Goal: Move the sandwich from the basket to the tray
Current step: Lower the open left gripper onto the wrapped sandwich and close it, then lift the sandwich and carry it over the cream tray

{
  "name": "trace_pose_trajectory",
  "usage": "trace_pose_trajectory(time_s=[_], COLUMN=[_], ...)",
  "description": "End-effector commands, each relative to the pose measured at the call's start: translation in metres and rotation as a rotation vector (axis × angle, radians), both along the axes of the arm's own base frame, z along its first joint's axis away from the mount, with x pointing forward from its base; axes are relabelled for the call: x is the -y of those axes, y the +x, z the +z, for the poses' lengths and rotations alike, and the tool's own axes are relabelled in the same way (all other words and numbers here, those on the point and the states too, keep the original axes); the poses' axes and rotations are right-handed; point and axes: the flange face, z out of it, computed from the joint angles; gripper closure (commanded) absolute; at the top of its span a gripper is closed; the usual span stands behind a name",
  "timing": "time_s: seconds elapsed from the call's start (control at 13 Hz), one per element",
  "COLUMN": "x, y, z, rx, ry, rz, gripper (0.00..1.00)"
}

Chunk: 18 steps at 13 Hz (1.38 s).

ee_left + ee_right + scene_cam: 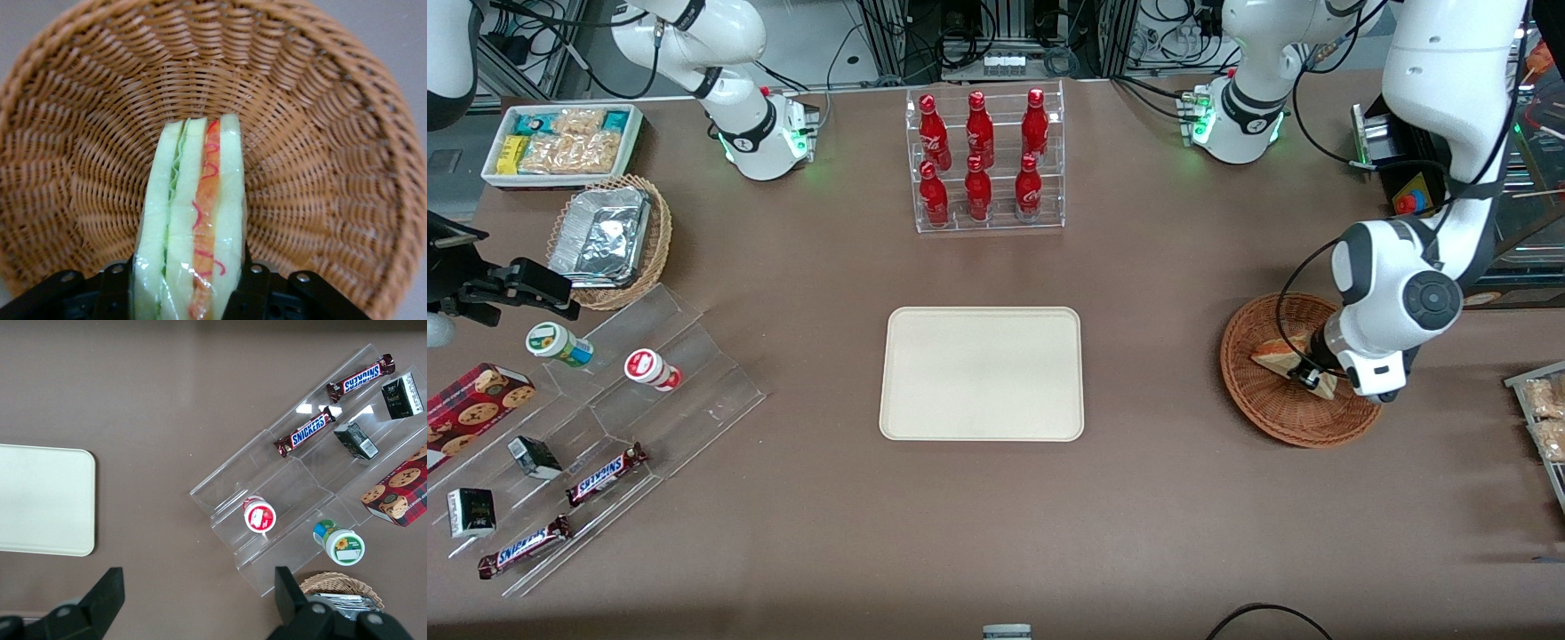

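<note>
My pincer (190, 293) sits low inside the basket (313, 153), its two black fingers (257, 283) pressed against the flat bread faces of the sandwich (193, 220), so I read it as pinching the wedge across its thickness. The sandwich stands on edge in the middle of the basket's woven floor, cut edge toward the wrist camera, and looks to be wrapped in clear film. I judge it light and very soft: the bread will squash if I clamp harder, and the film may let it slide, so a gentle hold across the broad faces, close to the thick end, seems the right place. The wrist view gives me the layers, green on one side and red on the other, and the finger contact; it shows only bits of the desk past the rim. The front view hides that contact under the arm's wrist, showing the sandwich on both sides of the fingers (1279, 356) in the basket (1263, 404) near the working arm's end of the desk, but it gives me the tray (983, 373), bare at the desk's middle and well apart from the basket.
</note>
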Motion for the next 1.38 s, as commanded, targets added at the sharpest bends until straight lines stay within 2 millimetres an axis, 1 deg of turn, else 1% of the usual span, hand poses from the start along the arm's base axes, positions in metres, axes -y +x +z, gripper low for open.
trace_pose_trajectory(time_s=[0.0,0.08,0.15,0.23,0.38,0.54,0.62,0.77,0.85,1.08,1.23,1.31], x=[0.024,0.05,0.075,0.096,0.142,0.208,0.233,0.279,0.291,0.357,0.402,0.417], y=[0.021,0.028,0.033,0.035,0.039,0.044,0.045,0.038,0.034,0.02,0.007,0.005], z=[0.061,0.076,0.086,0.093,0.095,0.093,0.087,0.071,0.063,0.043,0.028,0.023], rx=[-0.018,-0.025,-0.019,-0.006,0.013,0.031,0.031,0.024,0.018,0.029,0.03,0.048], ry=[-0.003,-0.001,-0.003,-0.005,-0.015,-0.019,-0.02,-0.019,-0.019,-0.033,-0.061,-0.077], rz=[-0.042,-0.094,-0.161,-0.202,-0.263,-0.343,-0.376,-0.447,-0.479,-0.672,-0.741,-0.764], gripper=[0.49,0.49,0.5,0.5,0.5,0.5,0.5,0.55,0.55,0.53,0.53,0.55])
